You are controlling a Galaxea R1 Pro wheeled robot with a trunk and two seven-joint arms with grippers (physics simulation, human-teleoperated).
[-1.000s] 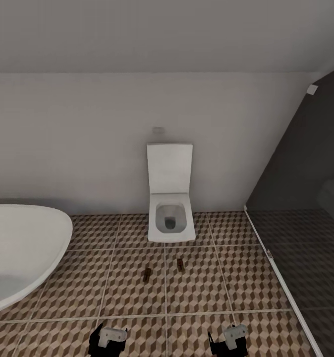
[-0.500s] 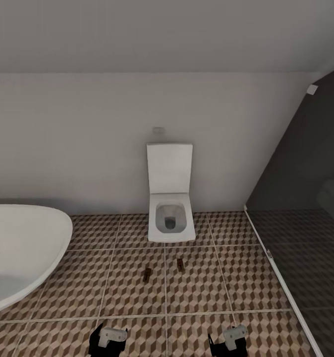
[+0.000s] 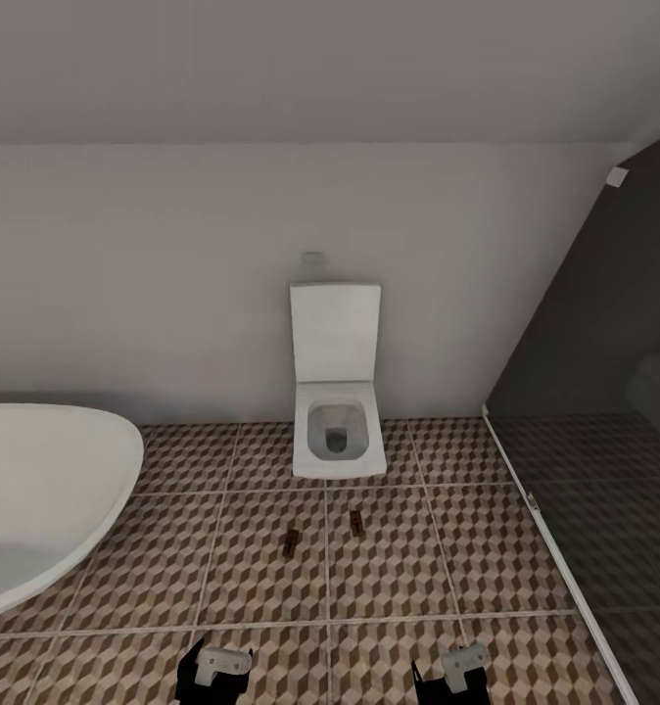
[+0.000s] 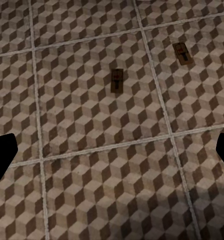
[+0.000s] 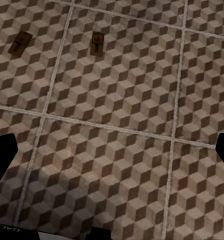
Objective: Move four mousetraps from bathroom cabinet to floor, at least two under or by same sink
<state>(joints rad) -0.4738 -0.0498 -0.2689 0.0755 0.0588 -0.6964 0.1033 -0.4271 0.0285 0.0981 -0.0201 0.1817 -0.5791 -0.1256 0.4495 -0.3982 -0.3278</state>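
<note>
- Nothing is seen to have moved since the earlier frames; the view is unchanged.
- Two mousetraps, one [image 3: 290,541] and another [image 3: 356,523], lie flat on the floor [image 3: 389,578] at lower centre, below the toilet [image 3: 337,431].
- Left gripper [image 3: 212,671] and right gripper [image 3: 454,674] are spread, empty, at the bottom edge.
- Traps are judged light, stiff, thin; best pinched across the board's long edges, clear of the wire.
</note>
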